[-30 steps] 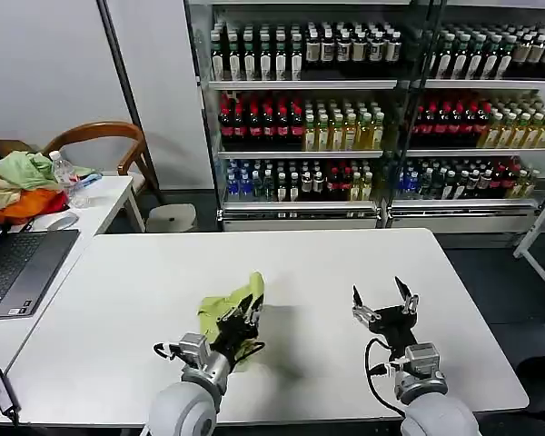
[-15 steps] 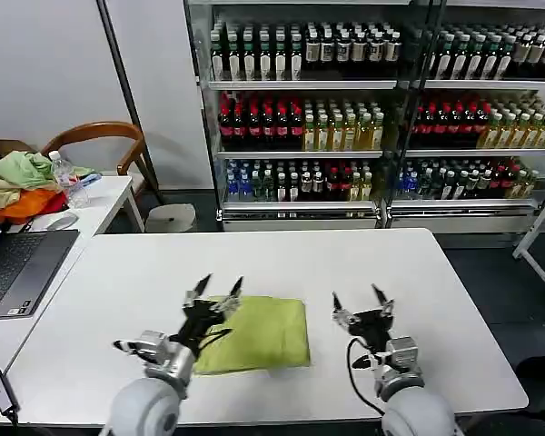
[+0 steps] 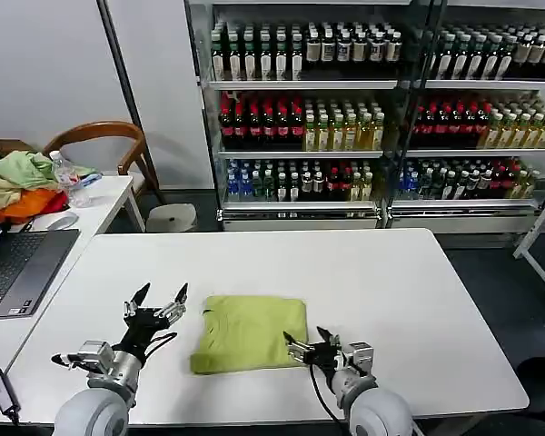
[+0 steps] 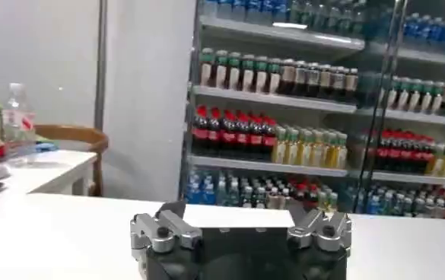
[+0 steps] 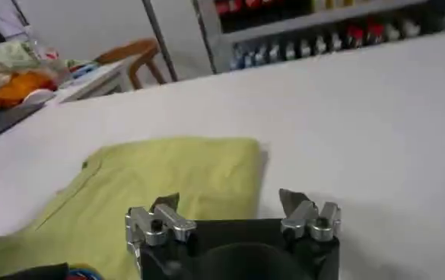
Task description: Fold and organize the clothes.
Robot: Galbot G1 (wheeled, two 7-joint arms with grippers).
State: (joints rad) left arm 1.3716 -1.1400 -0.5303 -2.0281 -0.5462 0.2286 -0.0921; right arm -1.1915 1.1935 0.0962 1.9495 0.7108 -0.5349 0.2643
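The lime yellow-green T-shirt [image 3: 248, 331] lies folded into a flat rectangle on the white table [image 3: 381, 282], near its front edge. It also shows in the right wrist view as a folded shirt [image 5: 169, 182], just ahead of the jaws. My left gripper [image 3: 156, 298] hovers open to the left of the shirt, apart from it, with nothing between its fingers. My right gripper [image 3: 307, 343] stands open at the shirt's front right corner, holding nothing. In the left wrist view the left gripper [image 4: 239, 221] points across the bare table toward the shelves.
A side table [image 3: 100, 204] at the far left bears a laptop [image 3: 18, 268], a water bottle [image 3: 64, 173] and a heap of pale green, beige and orange garments [image 3: 18, 186]. A wooden chair [image 3: 100, 136] stands behind it. Drink shelves [image 3: 345, 118] line the back.
The shirt went from bunched in my left gripper to lying flat and folded. Left gripper let go and moved left; right gripper dropped toward the shirt's front right corner.
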